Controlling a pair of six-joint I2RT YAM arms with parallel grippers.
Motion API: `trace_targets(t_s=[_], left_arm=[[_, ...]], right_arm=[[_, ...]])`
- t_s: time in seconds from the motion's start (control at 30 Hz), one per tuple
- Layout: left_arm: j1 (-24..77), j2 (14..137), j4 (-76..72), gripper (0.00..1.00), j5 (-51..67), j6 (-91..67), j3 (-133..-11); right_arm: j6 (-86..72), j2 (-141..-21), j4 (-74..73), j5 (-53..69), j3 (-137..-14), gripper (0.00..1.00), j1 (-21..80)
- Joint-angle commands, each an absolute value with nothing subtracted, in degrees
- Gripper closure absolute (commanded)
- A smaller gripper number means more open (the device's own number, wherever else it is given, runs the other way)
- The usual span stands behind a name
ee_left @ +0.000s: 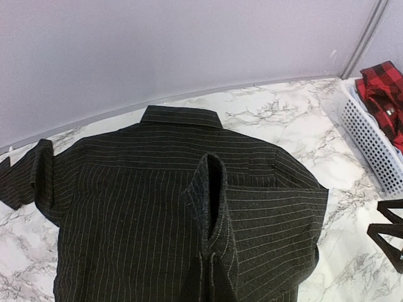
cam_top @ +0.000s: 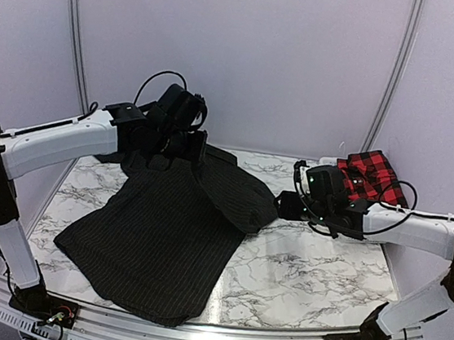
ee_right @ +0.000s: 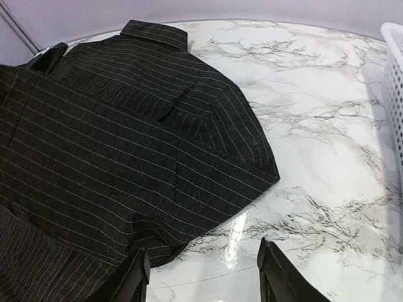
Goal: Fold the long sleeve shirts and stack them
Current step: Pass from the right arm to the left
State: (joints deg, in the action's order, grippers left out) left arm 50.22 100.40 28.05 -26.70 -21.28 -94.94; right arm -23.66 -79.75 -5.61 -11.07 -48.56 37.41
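Top external view: left gripper (cam_top: pixel 169 157) clenched on a raised sleeve of the black shirt (cam_top: pixel 162 236) spread left of centre, right gripper (ee_right: pixel 204 280) released beside it, red shirt (cam_top: pixel 370 174) far right.

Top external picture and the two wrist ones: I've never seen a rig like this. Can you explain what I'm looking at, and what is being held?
Two robot arms are bolted at the near edge of a marble table. The top external picture looks down from above and behind them. The other two come from a small camera on each arm's wrist, looking out past its fingers. A black pinstriped shirt lies spread on the table. The left gripper is shut on a fold of it, which the left wrist view shows rising toward the camera. The right gripper is open and holds nothing; it hovers over bare marble beside the shirt's edge. A red-and-black checked shirt lies in a white basket at the far right.
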Motion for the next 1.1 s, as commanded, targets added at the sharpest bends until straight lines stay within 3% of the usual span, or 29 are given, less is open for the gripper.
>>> trace_targets(t_s=[0.0,0.1,0.27,0.43,0.57,0.77,0.9,1.0,1.03,1.07], left_arm=[[49.15,99.56,23.99,1.00,-10.49,-13.64,-94.49],[49.15,100.39,21.57,1.00,-0.70,-13.47,-93.58],[48.64,100.36,17.62,1.00,5.72,-17.41,-92.92],[48.26,101.51,14.80,1.00,12.31,-21.13,-93.49],[48.18,102.18,13.10,1.00,14.43,-22.41,-93.51],[47.84,102.18,10.64,1.00,17.31,-23.90,-93.69],[47.73,102.34,10.20,1.00,17.55,-23.85,-93.74],[47.49,102.30,10.22,1.00,16.48,-24.06,-93.12],[47.29,102.26,10.20,0.91,15.62,-24.37,-92.66],[46.97,102.11,10.22,0.81,14.27,-24.81,-92.12]], right_arm=[[-20.72,-80.32,2.26,-2.69,-51.81,0.46,37.47],[-18.26,-79.79,8.35,2.32,-52.50,0.46,39.29],[-11.13,-80.91,12.76,6.22,-54.51,0.45,44.37],[-9.55,-82.03,19.24,10.40,-54.10,0.33,46.16],[-8.69,-83.60,21.60,11.48,-54.60,0.29,46.47],[-8.40,-86.58,21.72,9.67,-56.82,0.30,46.41],[-9.78,-87.72,22.55,3.99,-57.82,0.48,46.38],[-11.87,-89.15,19.21,-3.56,-60.52,0.85,45.69],[-12.82,-89.70,17.49,-6.03,-61.53,0.97,45.35],[-13.97,-90.31,15.82,-8.17,-62.84,1.00,44.98]])
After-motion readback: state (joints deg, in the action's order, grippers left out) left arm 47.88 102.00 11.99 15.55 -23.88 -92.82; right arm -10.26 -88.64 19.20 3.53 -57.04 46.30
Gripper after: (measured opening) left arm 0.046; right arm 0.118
